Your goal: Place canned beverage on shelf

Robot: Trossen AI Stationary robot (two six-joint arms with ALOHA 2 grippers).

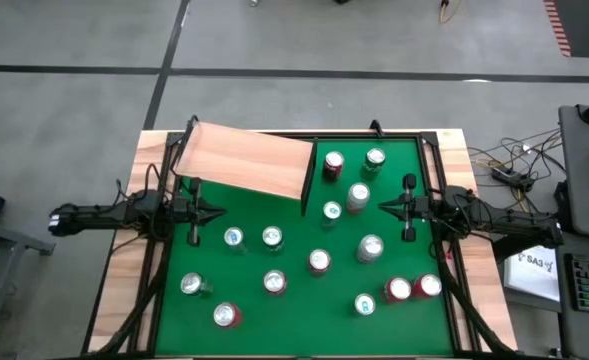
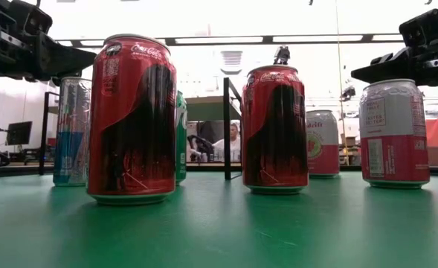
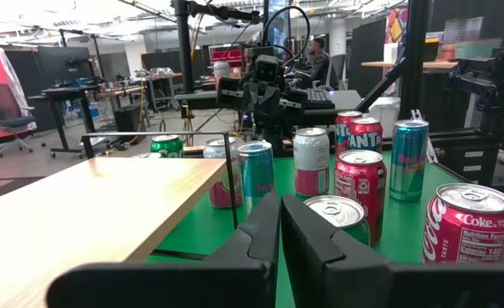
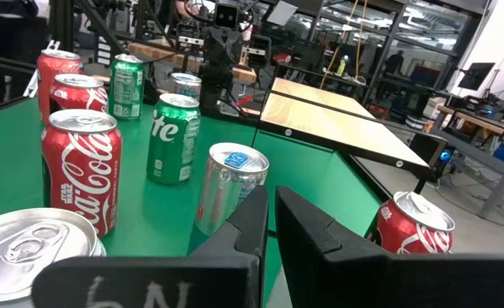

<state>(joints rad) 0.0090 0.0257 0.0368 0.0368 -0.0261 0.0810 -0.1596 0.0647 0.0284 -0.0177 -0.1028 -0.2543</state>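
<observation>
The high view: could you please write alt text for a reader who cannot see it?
A green table seen from above holds many upright cans and an empty wooden shelf at its far left. The left gripper and the right gripper hover at opposite sides, holding nothing.

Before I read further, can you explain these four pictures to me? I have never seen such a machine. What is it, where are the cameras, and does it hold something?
It is a robot with two dark arms at a green table. One camera looks straight down, one sits at table height, and one rides on each wrist. The left gripper and the right gripper wait at opposite sides, both shut and holding nothing. Many drink cans stand on the table, for example a red can. The pale wooden shelf lies at the far left, with no can on it yet.
</observation>
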